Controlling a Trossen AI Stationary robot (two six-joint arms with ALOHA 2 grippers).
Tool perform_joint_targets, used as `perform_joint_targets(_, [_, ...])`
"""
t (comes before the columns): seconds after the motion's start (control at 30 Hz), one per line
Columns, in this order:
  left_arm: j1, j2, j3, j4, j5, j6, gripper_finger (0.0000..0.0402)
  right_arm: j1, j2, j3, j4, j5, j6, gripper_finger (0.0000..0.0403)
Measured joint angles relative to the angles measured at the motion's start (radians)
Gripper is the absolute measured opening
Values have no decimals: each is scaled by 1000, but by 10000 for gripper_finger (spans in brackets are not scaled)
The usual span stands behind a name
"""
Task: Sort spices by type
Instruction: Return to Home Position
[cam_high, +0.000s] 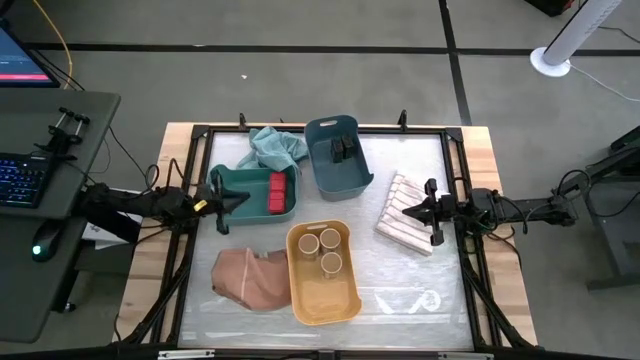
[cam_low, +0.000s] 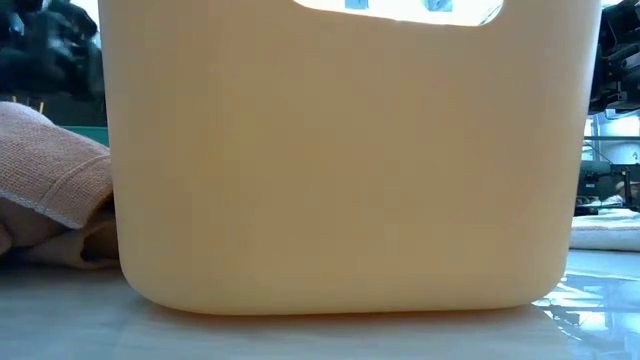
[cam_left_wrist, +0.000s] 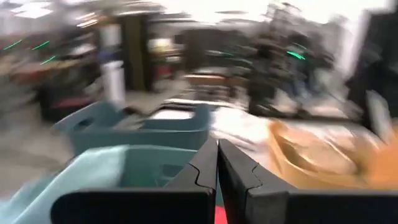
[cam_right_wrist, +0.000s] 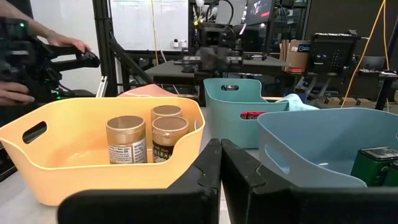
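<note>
Left gripper (cam_high: 222, 206) — fingers pressed together, nothing between them. It hangs at the left rim of the teal-green plastic bin (cam_high: 240, 178), pointing right across the table.

Right gripper (cam_high: 405, 212) — fingers likewise closed, empty. It sits over the striped folded cloth (cam_high: 412, 234), pointing left toward the bins.

The relation that matters: every spice lies inward of both claws, toward the table's middle, and each arm's base lies outward. Judged from this, the pull back to rest goes away from the bins, with nothing in the way.

- Red boxy spice containers (cam_high: 278, 192): in the right end of the teal-green bin, near the left claw.
- Three tan round jars with gold lids (cam_high: 331, 263): upright and close together in the far half of the yellow-orange plastic bin (cam_high: 322, 298). The right claw is the nearer one.
- Dark grey boxy containers (cam_high: 343, 148): in the far end of the slate-blue plastic bin (cam_high: 330, 178), far of both claws.

No spice shows outside a bin, so the sorting looks done.

Surface: a glossy clear sheet (cam_high: 410, 295) over a pale wooden table in a black frame. A crumpled teal cloth (cam_high: 275, 148) lies far-left of the blue bin, and a salmon-pink cloth (cam_high: 245, 277) lies left of the yellow bin.

Room: concrete floor, a desk with a keyboard to the left, racks and monitors beyond — a person's hand (cam_right_wrist: 62, 41) shows past the left side.
</note>
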Motion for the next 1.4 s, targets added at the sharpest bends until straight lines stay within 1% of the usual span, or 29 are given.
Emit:
perform_joint_targets(0.03, [0, 0, 0, -5, 61, 54, 1, 0, 0, 0, 0, 0, 0, 0])
perform_joint_targets(0.1, [2, -6, 0, -24, 228, 144, 1, 0, 0, 0, 0, 0, 0, 0])
perform_joint_targets(0.17, [14, -7, 0, -50, 389, 183, 1, 0, 0, 0, 0, 0, 0, 0])
perform_joint_targets(0.2, [21, -12, 0, -59, 440, 184, 1, 0, 0, 0, 0, 0, 0, 0])
perform_joint_targets(0.23, [25, -15, 0, -60, 455, 177, 1, 0, 0, 0, 0, 0, 0, 0])
perform_joint_targets(0.57, [39, -16, 0, -58, 448, 57, 1, 0, 0, 0, 0, 0, 0, 0])
perform_joint_targets(1.4, [39, -16, 0, -57, 447, 56, 1, 0, 0, 0, 0, 0, 0, 0])
